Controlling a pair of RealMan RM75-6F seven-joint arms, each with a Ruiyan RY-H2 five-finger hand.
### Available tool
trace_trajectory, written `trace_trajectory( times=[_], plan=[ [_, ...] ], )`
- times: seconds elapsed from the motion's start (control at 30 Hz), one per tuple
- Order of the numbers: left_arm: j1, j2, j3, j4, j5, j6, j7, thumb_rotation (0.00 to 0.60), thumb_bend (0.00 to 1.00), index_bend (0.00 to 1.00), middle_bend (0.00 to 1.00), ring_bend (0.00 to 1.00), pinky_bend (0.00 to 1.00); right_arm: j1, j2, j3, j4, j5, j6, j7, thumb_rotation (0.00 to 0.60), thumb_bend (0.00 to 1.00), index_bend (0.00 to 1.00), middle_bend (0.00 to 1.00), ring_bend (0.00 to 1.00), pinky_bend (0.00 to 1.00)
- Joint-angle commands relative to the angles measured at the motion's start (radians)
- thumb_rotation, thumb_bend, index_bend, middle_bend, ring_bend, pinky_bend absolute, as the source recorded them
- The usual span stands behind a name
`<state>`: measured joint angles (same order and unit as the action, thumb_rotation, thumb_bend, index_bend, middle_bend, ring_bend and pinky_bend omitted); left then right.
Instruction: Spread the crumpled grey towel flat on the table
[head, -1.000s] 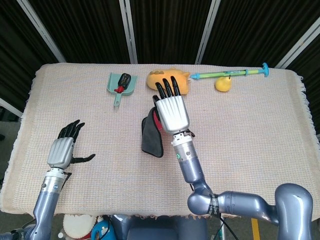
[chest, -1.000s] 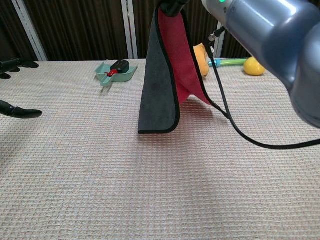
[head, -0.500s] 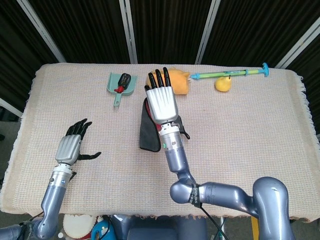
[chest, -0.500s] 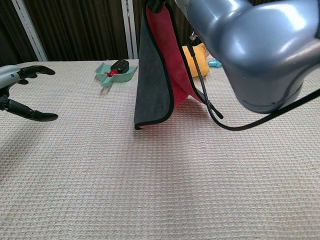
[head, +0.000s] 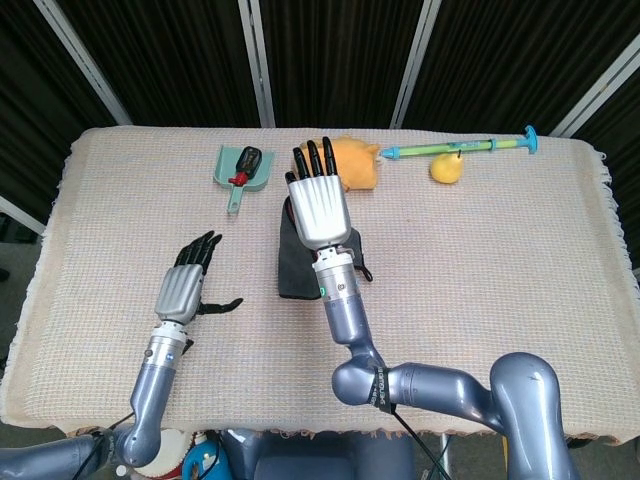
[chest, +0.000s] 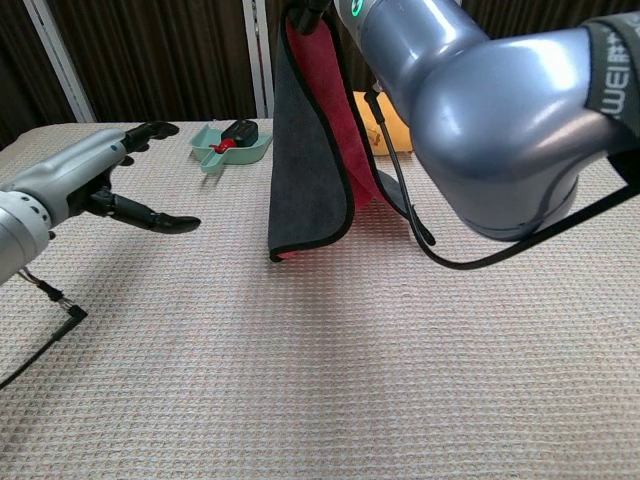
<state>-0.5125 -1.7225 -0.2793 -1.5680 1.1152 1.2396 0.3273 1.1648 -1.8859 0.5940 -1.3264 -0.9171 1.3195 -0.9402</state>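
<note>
In the head view, the right hand (head: 320, 205) is raised over the middle of the surface (head: 500, 260), and the grey towel (head: 296, 262) hangs below it. The grip itself is hidden under the palm. The left hand (head: 185, 288) is near, with fingers spread and nothing in it, probably to catch a free corner. At the far edge a small green dustpan (head: 240, 168) carries a red and black brush.

In the chest view, the towel (chest: 305, 170) hangs from above, grey outside and red inside, with its lower edge touching the surface, so gravity opens the folds. The empty left hand (chest: 105, 185) is beside it, apart.
</note>
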Motion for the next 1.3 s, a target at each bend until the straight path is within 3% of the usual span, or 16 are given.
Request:
trace_trajectory(
  times=[0.03,0.3,0.8,1.3],
  plan=[
    [-0.024,-0.038,-0.01,0.015,-0.007,0.017,0.037,0.6,0.0,0.0,0.0,0.0,0.08,-0.002,0.006,-0.004,-0.016,0.002,0.011,-0.004,0.6,0.55,0.63,0.22,0.12,0.07],
    [-0.058,-0.127,-0.005,0.095,-0.001,0.046,0.101,0.6,0.0,0.0,0.0,0.0,0.07,-0.007,0.02,-0.016,-0.063,0.0,0.041,-0.023,0.6,0.55,0.63,0.22,0.12,0.07],
    [-0.086,-0.236,0.014,0.241,0.026,0.045,0.09,0.6,0.0,0.0,0.0,0.0,0.07,-0.015,0.049,-0.032,-0.119,0.01,0.076,-0.041,0.6,0.55,0.63,0.22,0.12,0.07],
    [-0.138,-0.321,-0.014,0.367,0.053,0.025,0.075,0.6,0.0,0.0,0.0,0.0,0.07,-0.013,0.07,-0.038,-0.141,0.011,0.088,-0.037,0.6,0.55,0.63,0.22,0.12,0.07]
  ],
)
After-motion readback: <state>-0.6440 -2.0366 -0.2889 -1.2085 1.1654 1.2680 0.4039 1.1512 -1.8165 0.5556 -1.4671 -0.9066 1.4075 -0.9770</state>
